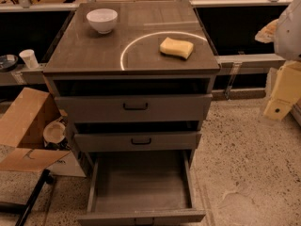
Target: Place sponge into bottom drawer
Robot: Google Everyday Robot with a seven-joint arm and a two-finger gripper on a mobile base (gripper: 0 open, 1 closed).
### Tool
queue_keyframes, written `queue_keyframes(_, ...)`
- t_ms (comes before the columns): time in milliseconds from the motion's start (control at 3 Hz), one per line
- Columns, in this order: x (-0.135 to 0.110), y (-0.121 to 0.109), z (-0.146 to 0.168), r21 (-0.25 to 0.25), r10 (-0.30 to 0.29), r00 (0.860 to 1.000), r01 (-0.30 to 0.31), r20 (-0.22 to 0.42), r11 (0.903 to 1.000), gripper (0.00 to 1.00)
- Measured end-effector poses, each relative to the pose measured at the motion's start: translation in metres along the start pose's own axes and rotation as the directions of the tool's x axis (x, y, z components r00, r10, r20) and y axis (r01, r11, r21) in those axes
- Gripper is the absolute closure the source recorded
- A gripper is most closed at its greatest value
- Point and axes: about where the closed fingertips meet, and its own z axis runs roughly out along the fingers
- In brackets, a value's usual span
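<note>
The pale-yellow sponge (pixel 176 47) lies on the cabinet top (pixel 94 51), right of centre near the right edge. The bottom drawer (pixel 141 192) is pulled fully out toward me, with a bare flat floor. The two drawers above it are each pulled out a little. My gripper (pixel 281 98) hangs at the right edge of the view, to the right of the cabinet at about the height of the top drawer, well apart from the sponge and holding nothing that I can see.
A white bowl (pixel 102 20) stands at the back left of the cabinet top. An open cardboard box (pixel 26 131) and a roll of tape (pixel 54 132) sit on the floor to the left. A paper cup (pixel 29 58) stands on a left shelf.
</note>
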Motion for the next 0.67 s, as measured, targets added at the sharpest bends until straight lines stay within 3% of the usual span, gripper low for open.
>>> queue_keyframes(333,0.0,0.0,0.0,0.0,0.0,1.0,0.0,0.0,1.0,0.0)
queue_keyframes(667,-0.022,-0.04,0.019,0.004,-0.009,0.997,0.009,0.077,1.0,0.0)
